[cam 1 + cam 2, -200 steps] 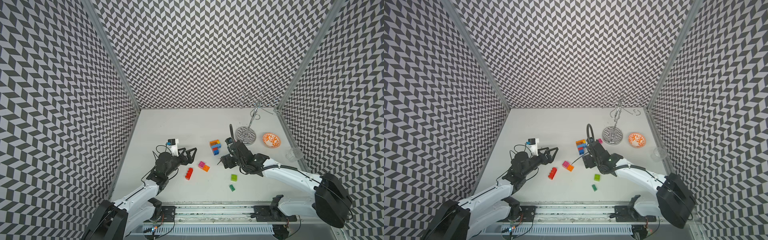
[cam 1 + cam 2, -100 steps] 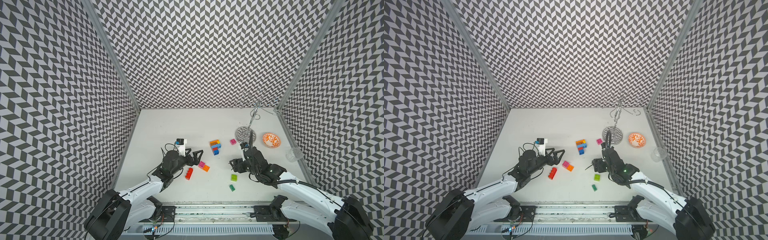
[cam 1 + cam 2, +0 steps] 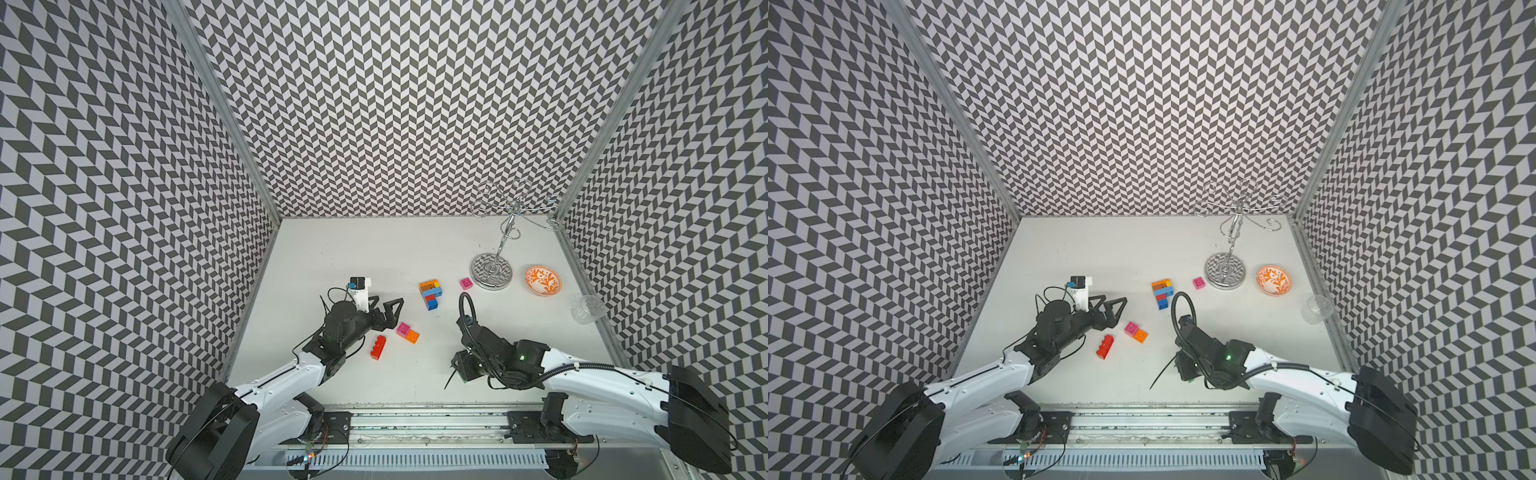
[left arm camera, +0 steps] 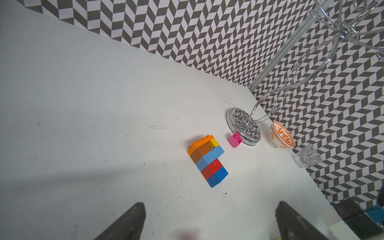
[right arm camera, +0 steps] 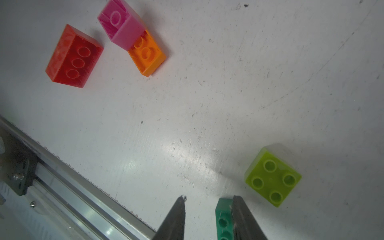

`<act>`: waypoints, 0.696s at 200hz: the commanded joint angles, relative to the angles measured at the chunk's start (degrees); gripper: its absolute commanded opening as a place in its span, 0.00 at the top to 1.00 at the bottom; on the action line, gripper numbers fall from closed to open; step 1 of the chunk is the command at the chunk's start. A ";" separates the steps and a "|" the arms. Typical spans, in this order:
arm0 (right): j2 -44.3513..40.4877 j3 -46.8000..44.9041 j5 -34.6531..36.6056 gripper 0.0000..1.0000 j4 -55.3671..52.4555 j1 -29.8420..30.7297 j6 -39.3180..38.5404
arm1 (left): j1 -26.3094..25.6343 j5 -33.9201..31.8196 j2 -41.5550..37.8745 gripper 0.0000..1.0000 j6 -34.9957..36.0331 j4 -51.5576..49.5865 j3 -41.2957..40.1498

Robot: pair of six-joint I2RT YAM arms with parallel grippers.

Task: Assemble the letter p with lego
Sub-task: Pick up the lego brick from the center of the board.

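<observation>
By the front rail [image 5: 83,207], right gripper [image 5: 208,199] slack around green brick [image 5: 223,216]; left gripper [image 4: 209,204] wide open.

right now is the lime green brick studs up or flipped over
Studs up: the lime brick shows four round studs on its top face in the right wrist view, lying flat on the table.

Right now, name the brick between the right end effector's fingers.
The dark green brick: it alone lies inside the right end effector, against one jaw. The lime brick lies just outside; the red brick, pink brick and orange brick farther off.
</observation>
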 commanded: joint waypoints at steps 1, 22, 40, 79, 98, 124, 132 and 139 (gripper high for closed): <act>0.98 0.44 -0.46 0.64 -1.29 0.55 1.81 | 0.04 -0.56 -0.63 0.00 0.31 -0.54 1.20; 2.38 0.94 0.24 0.64 -3.38 1.06 2.14 | 0.05 -0.85 -0.71 0.00 0.40 -0.65 1.13; 3.00 0.97 0.31 0.63 -4.59 1.79 2.62 | 0.04 -0.85 -0.64 0.00 0.44 -0.66 1.16; 4.52 -0.15 -0.35 0.62 -4.89 2.64 2.70 | 0.11 -0.59 -0.28 0.00 0.29 -0.37 1.19; 4.64 -0.15 -0.78 0.65 -4.36 2.99 2.62 | 0.09 -0.42 -0.02 0.00 0.27 -0.31 1.25; 5.27 -0.24 -0.71 0.72 -4.10 3.11 2.55 | 0.09 -0.41 0.01 0.00 0.21 -0.19 1.30; 5.63 -0.35 -0.75 0.75 -4.01 3.14 2.51 | 0.06 -0.41 -0.01 0.00 0.22 -0.21 1.27; 5.90 -0.33 -0.62 0.76 -3.98 3.17 2.39 | 0.05 -0.41 -0.10 0.00 0.22 -0.28 1.21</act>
